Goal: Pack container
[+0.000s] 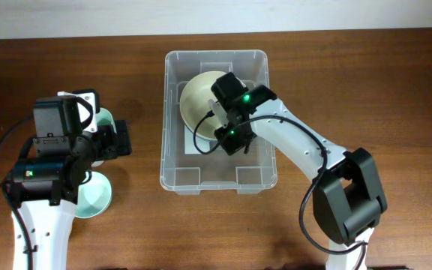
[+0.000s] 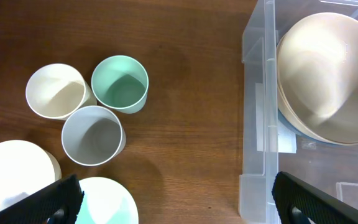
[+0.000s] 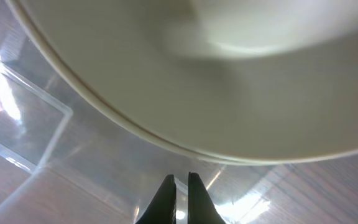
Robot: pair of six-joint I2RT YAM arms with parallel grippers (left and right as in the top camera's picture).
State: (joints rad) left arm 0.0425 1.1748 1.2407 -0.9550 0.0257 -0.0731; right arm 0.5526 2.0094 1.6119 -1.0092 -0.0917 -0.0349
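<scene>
Robot's right arm is reaching in from the right side of the brown wooden table (image 1: 366, 67), elbow bent. Its wrist is dipping inside the large clear rectangular plastic container (image 1: 172, 161), which is standing at the table's middle. The right gripper (image 3: 180, 180) is pointing over the bin's see-through floor with its two black fingers pinched together and nothing showing between them. A big round cream bowl (image 1: 197, 97) is looming just ahead of the tips; whether they are touching it cannot be told. The left arm is hanging over the table's left side, apart from the container. The left gripper (image 2: 176, 186) is spreading as wide as it goes and carrying nothing.

By count, one container is sitting on the table, with one cream bowl lying in its far half. Three small cups are standing upright in a tight cluster on the wood to the container's left: a cream cup (image 2: 56, 91), a mint-green cup (image 2: 120, 83) and a grey cup (image 2: 93, 134). Two more bowls are showing beneath the left arm, partly cut off in the wrist view: a white bowl (image 2: 14, 168) and a pale mint bowl (image 2: 107, 199).
</scene>
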